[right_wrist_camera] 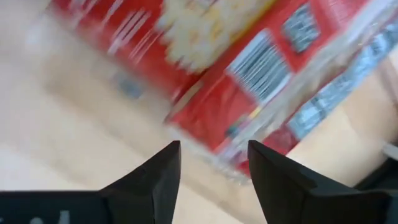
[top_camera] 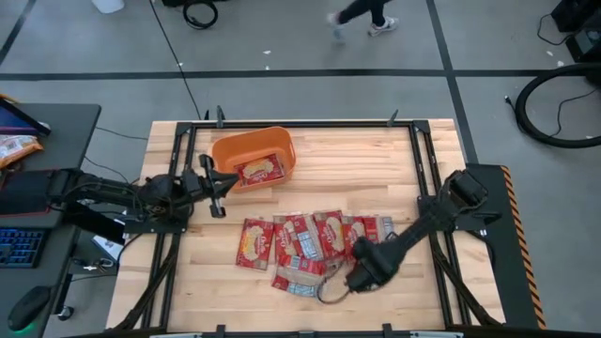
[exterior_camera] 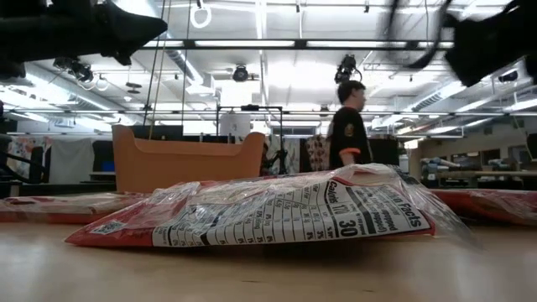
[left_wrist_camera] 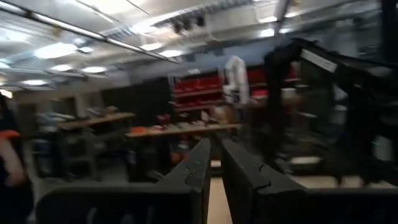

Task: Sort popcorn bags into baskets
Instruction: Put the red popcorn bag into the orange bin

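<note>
PROGRESS: one popcorn bag (top_camera: 259, 171) lies in the orange basket (top_camera: 228, 148); about six remaining bags (top_camera: 305, 238) wait mid-bench (top_camera: 432, 300) | RIGHT end effector (right_wrist_camera: 213, 163): fingers spread apart, empty, just above the bags' near edge | LEFT end effector (left_wrist_camera: 213, 163): fingers nearly closed, empty, beside the basket

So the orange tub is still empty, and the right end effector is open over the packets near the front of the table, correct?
Not quite: the orange tub is not empty. The high view shows one popcorn bag already lying in it. The rest stands: the right end effector is open, over the packets near the front of the table.
</note>
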Robot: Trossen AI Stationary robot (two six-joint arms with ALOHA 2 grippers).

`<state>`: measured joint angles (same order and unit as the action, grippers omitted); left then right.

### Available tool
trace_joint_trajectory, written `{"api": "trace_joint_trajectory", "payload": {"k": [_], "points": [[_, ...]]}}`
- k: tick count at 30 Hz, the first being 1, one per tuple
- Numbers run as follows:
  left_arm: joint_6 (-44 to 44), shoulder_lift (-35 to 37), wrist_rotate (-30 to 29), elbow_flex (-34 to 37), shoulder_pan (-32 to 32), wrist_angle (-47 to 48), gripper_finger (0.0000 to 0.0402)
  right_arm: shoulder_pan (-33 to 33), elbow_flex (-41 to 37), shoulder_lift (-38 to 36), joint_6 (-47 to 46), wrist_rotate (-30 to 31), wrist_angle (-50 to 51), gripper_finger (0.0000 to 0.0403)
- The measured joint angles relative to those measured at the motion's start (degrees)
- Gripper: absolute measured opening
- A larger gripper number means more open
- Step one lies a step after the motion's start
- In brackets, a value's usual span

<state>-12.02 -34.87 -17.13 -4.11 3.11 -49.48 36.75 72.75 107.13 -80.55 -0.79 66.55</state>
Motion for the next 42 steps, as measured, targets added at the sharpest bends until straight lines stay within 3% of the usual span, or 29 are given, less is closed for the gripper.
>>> {"api": "trace_joint_trajectory", "payload": {"k": [4,8,14,21,26,36,42], "points": [[3.7,0.0,2.9,-2.7,0.0,8.4,0.0043,4.7,0.0,0.3,-1.9,3.9,-1.3,0.0195],[4.4,0.0,3.8,-5.6,0.0,17.5,0.0043,6.9,0.4,1.4,-6.3,3.0,-0.2,0.0193],[4.4,0.0,3.8,-5.9,0.0,18.2,0.0043,7.0,9.1,7.5,-2.9,3.1,7.9,0.0193],[3.9,0.0,3.7,-5.9,0.0,18.0,0.0043,10.5,21.6,16.0,8.2,17.7,19.2,0.0192],[3.9,0.0,3.7,-5.9,0.0,18.0,0.0043,14.4,21.5,19.9,6.5,19.9,22.0,0.0198],[3.8,0.0,3.7,-5.9,0.0,17.6,0.0043,16.8,21.0,25.0,1.6,19.5,21.6,0.0251],[3.7,0.0,3.7,-5.9,0.0,17.5,0.0043,16.8,19.0,25.0,0.5,19.9,21.2,0.0249]]}}
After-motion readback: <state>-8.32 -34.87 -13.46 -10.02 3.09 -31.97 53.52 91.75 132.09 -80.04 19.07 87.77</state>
